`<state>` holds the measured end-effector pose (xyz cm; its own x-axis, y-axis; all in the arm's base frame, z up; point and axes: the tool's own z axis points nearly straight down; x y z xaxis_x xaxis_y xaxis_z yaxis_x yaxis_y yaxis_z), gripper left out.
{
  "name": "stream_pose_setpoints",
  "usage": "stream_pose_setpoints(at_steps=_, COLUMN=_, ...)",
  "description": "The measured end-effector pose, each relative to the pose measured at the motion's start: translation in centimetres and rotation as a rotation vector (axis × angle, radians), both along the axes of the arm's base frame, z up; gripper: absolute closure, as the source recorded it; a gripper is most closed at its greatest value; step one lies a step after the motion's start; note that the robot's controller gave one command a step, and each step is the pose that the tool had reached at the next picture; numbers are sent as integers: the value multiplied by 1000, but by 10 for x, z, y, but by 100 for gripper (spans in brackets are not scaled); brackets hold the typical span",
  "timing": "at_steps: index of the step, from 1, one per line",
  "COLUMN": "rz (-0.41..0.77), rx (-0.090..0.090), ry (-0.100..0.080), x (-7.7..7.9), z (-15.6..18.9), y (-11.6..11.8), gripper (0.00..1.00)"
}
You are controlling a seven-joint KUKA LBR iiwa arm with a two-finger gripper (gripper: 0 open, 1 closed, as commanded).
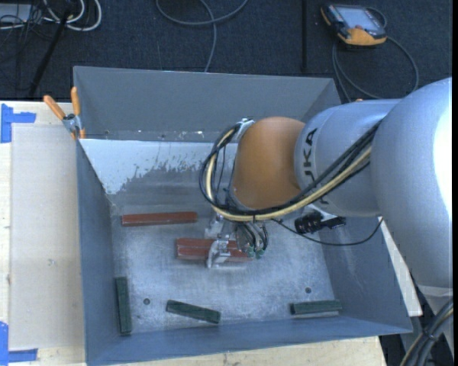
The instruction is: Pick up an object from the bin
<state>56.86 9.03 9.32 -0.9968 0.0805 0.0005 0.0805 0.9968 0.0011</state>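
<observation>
Reaching into the bin [175, 113] from the right, over its right wall: the arm [397, 174], big and pale grey. At the wrist, an orange cover [263, 162], ringed by yellow and black cables [211, 175]. Under that cover, the tool [227, 254], down low near the middle of the bin floor. Cannot tell whether released or clenched; too much of it tucked beneath the wrist and a tangle of small wires [253, 244].

Set right at the right end of the red block [191, 248]. Touching or just above, cannot tell. Short, red-brown, lying flat on the floor close to the bin's centre, long side running left to right, left part plain to see, right end hidden by the tool.

Behind the block and a little to the left, nearer the back wall: a red bar [159, 219], longer and thinner, also flat, about parallel to the block and apart from it.

Along the front, all flat and dark green: left green bar [122, 305] close beside the left wall, pointing front to back; middle green bar [192, 312] near the front wall, slightly slanted; right green bar [315, 308] toward the front right corner, lying left to right. All three well apart from one another and from the tool.

Floor pale and speckled, back wall streaked with the same pale marks.
</observation>
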Motion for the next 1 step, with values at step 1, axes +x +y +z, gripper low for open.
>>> stream_pose_setpoints(at_steps=1, rz=0, rx=0, ry=-1, x=1, z=6, y=0, gripper=100)
